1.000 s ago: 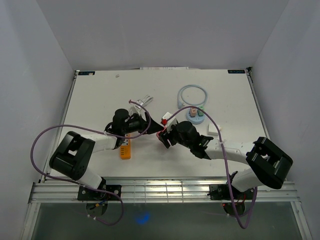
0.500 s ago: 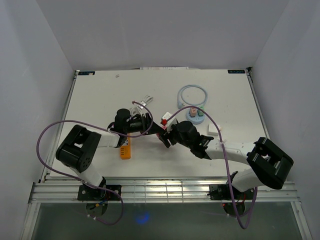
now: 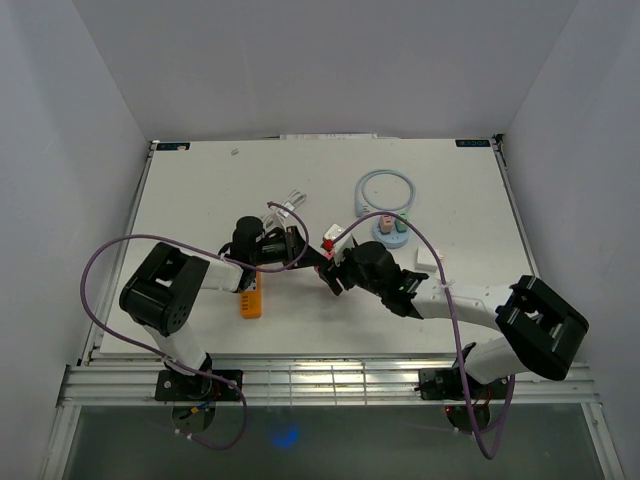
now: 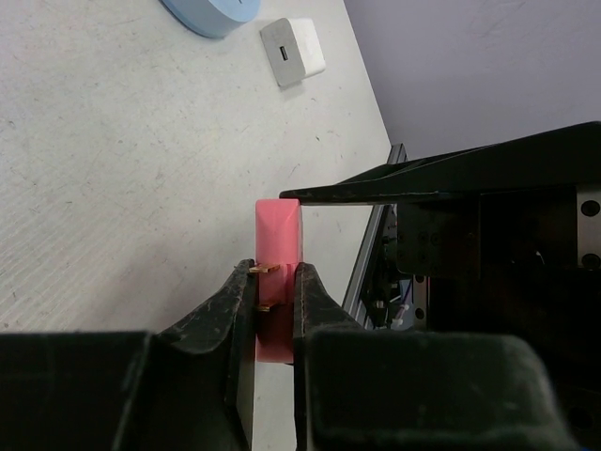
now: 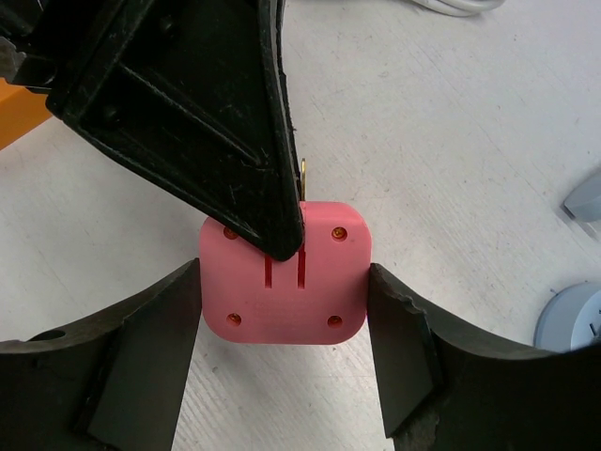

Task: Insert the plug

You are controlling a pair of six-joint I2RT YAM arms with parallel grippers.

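A pink square plug (image 5: pixel 300 301) with two slots and four screws in its face hangs just above the table at the centre (image 3: pixel 325 263). My right gripper (image 5: pixel 285 282) is shut on its two side edges. My left gripper (image 4: pixel 275 272) is shut on the same plug (image 4: pixel 279 225) across its thickness, beside the brass prongs (image 4: pixel 266 270). One left finger (image 5: pixel 225 122) crosses the plug's top edge in the right wrist view. The two grippers meet tip to tip in the top view.
An orange socket strip (image 3: pixel 251 298) lies by the left arm. A blue cable ring (image 3: pixel 386 190), a blue round base (image 3: pixel 390 232), a white block (image 3: pixel 430 262) and a white plug (image 3: pixel 285 208) lie further back. A white charger cube (image 4: pixel 293 52) sits beyond the plug.
My left gripper has closed from wide open onto the pink plug, and its arm has shifted a little to the right. The right gripper kept its grip and stayed put.
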